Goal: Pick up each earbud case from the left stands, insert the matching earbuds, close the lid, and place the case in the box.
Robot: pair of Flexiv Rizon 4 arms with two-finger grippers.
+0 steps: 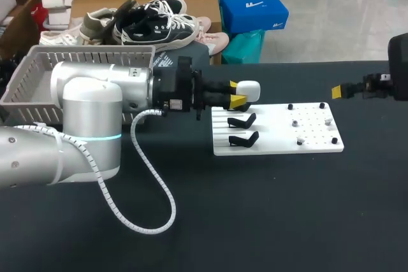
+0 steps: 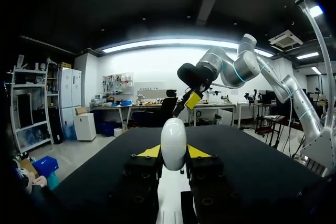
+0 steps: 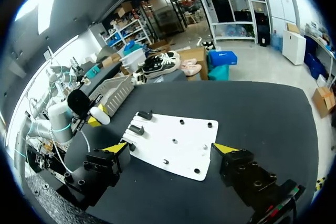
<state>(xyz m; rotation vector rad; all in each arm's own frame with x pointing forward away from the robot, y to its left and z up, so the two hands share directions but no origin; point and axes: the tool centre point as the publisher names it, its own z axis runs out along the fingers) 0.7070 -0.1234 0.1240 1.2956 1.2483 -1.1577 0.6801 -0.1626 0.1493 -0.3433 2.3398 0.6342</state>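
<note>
At nine o'clock sits the grey basket (image 1: pixel 38 71). The left gripper (image 1: pixel 239 95) is clamped on the white earbud case (image 1: pixel 248 88), lifted at the white board's (image 1: pixel 312 143) ten o'clock. Earbuds, lid and drop-off all look yet to come, while at three o'clock the right gripper (image 3: pixel 170 153) hangs, fingers apart.

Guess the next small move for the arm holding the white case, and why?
Probably lift the white case clear of the black stands, toward the right gripper: the left gripper is shut on it close by them, and the right one hangs open, well apart.
</note>
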